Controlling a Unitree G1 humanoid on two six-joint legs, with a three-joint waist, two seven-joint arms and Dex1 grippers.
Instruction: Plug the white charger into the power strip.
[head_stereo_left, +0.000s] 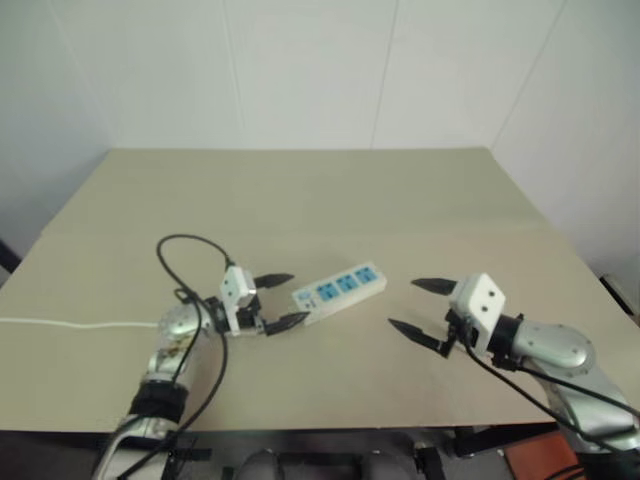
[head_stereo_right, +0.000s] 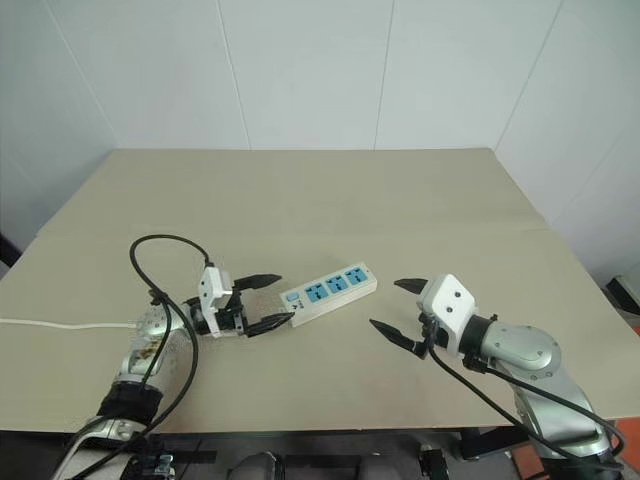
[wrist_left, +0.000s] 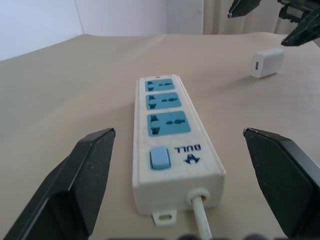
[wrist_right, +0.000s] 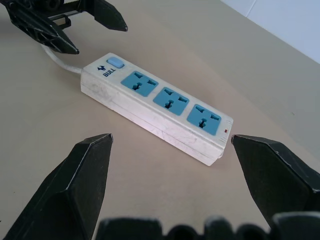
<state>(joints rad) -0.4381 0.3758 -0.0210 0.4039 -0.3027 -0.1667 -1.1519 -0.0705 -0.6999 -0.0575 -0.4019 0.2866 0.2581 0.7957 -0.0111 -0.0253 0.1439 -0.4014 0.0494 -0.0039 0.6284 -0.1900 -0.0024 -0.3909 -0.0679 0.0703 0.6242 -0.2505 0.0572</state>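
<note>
Power strip (wrist_left: 170, 150) cord cut off by left wrist view edge; white charger (wrist_left: 267, 62) prongs hidden.

Power strip (head_stereo_left: 340, 291): long white bar, we count three blue sockets in row, all empty. Lies flat on worktop (head_stereo_left: 300, 200), face up, angled diagonally. Blue switch (wrist_left: 159, 158) plus "BULL" logo at cord end; thin white cord (wrist_left: 202, 220) exits that end.

White charger (wrist_left: 267, 62): small white boxy adapter, we see port opening on one end face. Lies on worktop, unplugged, well apart from strip, off beyond far socket end. Prongs: we cannot tell.
</note>
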